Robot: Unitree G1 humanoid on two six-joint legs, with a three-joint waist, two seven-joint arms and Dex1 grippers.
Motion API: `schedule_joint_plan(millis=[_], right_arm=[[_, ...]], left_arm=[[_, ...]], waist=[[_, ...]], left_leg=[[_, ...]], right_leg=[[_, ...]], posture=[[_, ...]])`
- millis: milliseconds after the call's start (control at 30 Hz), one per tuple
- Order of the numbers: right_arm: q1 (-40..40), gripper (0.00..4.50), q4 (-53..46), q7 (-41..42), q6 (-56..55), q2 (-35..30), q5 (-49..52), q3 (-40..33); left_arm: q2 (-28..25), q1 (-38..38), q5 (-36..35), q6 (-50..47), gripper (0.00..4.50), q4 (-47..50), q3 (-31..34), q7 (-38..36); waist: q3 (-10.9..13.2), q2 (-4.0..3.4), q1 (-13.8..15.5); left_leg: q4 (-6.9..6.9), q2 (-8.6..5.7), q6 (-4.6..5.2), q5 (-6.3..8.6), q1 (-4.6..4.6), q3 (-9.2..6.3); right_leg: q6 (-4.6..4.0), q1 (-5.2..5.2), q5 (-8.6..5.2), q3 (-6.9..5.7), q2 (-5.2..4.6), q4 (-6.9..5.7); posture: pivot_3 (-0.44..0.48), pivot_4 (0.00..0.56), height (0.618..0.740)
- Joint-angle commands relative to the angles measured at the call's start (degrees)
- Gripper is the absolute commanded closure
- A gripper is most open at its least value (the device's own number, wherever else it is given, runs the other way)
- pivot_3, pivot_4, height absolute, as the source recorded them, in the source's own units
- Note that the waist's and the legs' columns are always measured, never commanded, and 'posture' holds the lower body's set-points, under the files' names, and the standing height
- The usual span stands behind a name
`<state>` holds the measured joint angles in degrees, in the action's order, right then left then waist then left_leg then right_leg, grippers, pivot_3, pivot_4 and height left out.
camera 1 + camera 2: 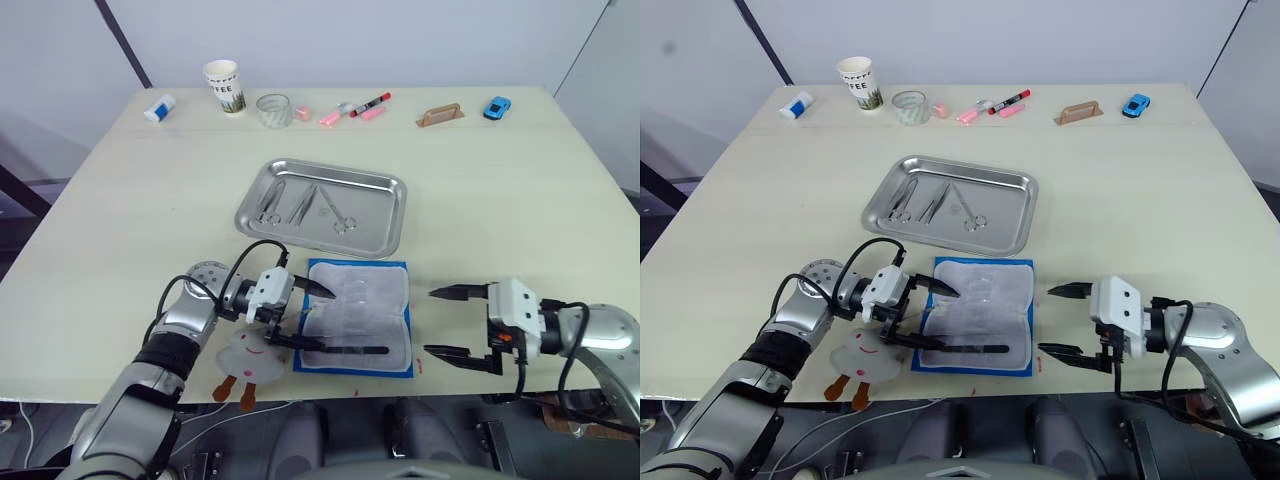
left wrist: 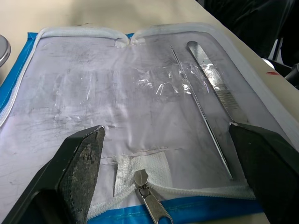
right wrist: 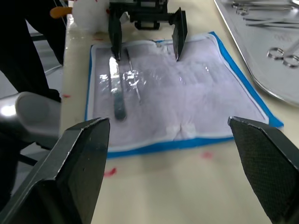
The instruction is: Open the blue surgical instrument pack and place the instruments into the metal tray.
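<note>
1. Two wide-open grippers flank the blue surgical instrument pack [image 1: 356, 317], unzipped flat just before the metal tray [image 1: 390, 222].
2. Left gripper [image 1: 312, 316] sits low near two instruments [image 2: 212, 79] inside, gripping nothing.
3. Right gripper [image 1: 447, 322] hangs empty beside the pack.

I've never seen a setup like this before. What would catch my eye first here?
Likely the blue surgical instrument pack, lying unzipped and flat at the table's near edge, with two slim instruments still on its lining. The left gripper sits low and open at its left end and the right gripper waits open just beside its right. Behind it sits the shiny metal tray, already holding several ring-handled tools.
</note>
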<state>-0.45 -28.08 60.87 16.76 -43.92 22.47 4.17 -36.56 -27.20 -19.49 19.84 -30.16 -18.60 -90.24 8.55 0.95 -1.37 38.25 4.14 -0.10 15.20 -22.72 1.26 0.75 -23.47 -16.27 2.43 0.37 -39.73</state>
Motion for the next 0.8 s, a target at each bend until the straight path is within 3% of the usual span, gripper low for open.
schedule_joint_plan(millis=[33,400,800], right_arm=[[-2.8,0.08,-2.1,-2.5,2.5,1.3,-1.7,3.3],[-11.8,0.08,3.5,-8.5,4.0,7.9,-12.6,15.5],[-13.8,0.08,7.4,-8.1,2.9,9.0,-18.6,20.5]], left_arm=[[-0.7,1.4,2.8,0.6,0.00,-4.2,-2.0,-2.3],[-0.7,1.4,2.6,-1.1,0.00,-1.9,-2.1,-2.3],[-1.1,1.1,2.3,-2.0,0.00,-0.9,-2.0,-2.3]], waist=[[0.0,-0.01,0.2],[0.0,-0.02,0.5],[0.0,-0.02,0.5]], left_leg=[[0.00,0.00,0.00,0.00,0.00,0.00],[0.02,0.02,0.00,0.00,0.01,0.01],[0.04,0.02,0.00,0.00,-0.01,0.01]], right_leg=[[0.00,0.00,0.00,0.00,0.00,0.00],[-0.03,-0.01,0.01,0.02,0.04,-0.02],[-0.04,-0.02,0.01,0.02,0.04,-0.03]], posture=[[0.000,0.150,0.728],[0.000,0.150,0.728],[0.000,0.150,0.728]])
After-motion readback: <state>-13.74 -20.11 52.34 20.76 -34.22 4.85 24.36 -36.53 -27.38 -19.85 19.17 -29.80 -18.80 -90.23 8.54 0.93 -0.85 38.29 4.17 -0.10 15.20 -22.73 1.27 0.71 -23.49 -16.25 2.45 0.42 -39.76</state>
